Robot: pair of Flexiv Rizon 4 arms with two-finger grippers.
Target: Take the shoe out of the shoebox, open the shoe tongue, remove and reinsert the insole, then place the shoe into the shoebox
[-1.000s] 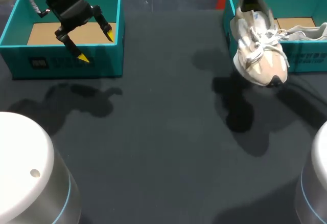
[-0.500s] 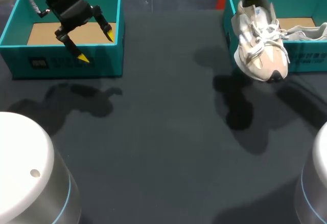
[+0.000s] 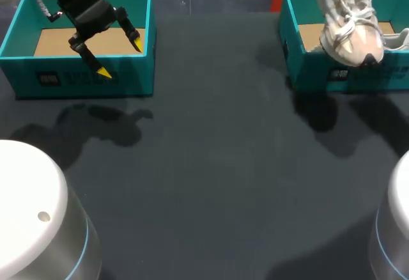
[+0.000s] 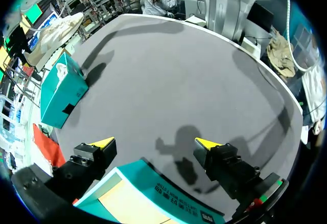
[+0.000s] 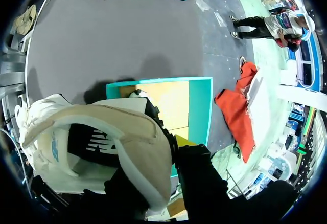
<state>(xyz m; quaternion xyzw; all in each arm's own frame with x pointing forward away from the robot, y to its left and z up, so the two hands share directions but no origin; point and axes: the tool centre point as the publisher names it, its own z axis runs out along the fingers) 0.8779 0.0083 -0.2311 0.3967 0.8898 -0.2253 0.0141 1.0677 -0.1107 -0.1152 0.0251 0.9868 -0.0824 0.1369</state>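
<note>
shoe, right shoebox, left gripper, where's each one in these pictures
shoe (image 3: 348, 27): head view, on its laced upper.
right shoebox (image 3: 312, 75): head view, on its teal front wall.
left gripper (image 3: 120, 57): head view, midway between its two yellow tips.

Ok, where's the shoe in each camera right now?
Head view: the shoe hangs over the teal shoebox at the far right.
Left wrist view: shoe far off and small, just above that shoebox.
Right wrist view: shoe close up, heel opening toward the camera, shoebox beyond it.
Shared landmark: that shoebox.
</note>
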